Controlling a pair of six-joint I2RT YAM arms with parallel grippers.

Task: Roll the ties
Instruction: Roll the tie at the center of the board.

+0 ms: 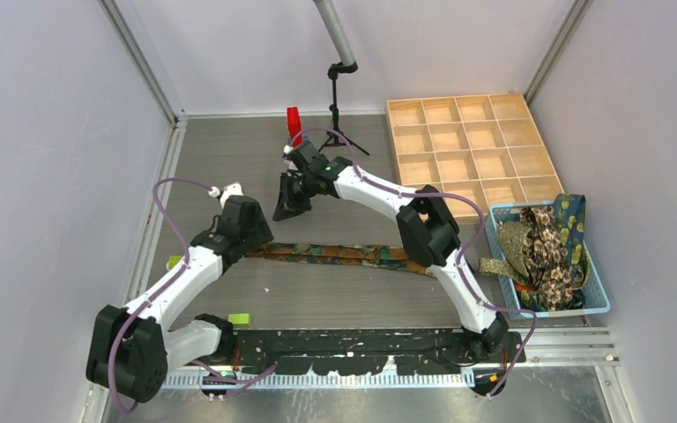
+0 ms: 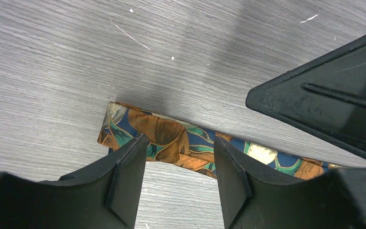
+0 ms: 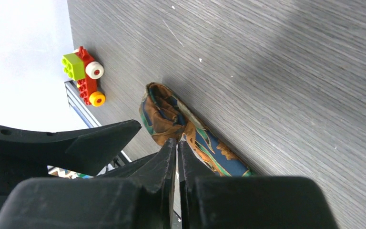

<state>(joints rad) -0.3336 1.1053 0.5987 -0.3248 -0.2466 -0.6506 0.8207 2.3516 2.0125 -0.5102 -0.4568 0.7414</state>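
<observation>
A tie (image 1: 344, 254) patterned in orange, navy and teal lies flat across the table in front of the arms. Its left end (image 2: 167, 136) is folded back on itself. My left gripper (image 2: 178, 141) is open just over that folded end, one finger either side, nothing clamped; from above it shows at the tie's left end (image 1: 251, 240). My right gripper (image 3: 177, 140) is shut, its tips hovering behind the tie (image 3: 164, 114), and I see no fabric between them. It hangs behind the tie (image 1: 287, 207). More ties (image 1: 546, 247) are heaped in the basket.
A light blue basket (image 1: 599, 304) stands at the right edge. A wooden tray (image 1: 472, 145) of compartments sits at the back right. A black stand (image 1: 339, 106) and a red object (image 1: 293, 123) are at the back. A toy brick piece (image 3: 83, 76) lies near the left wall.
</observation>
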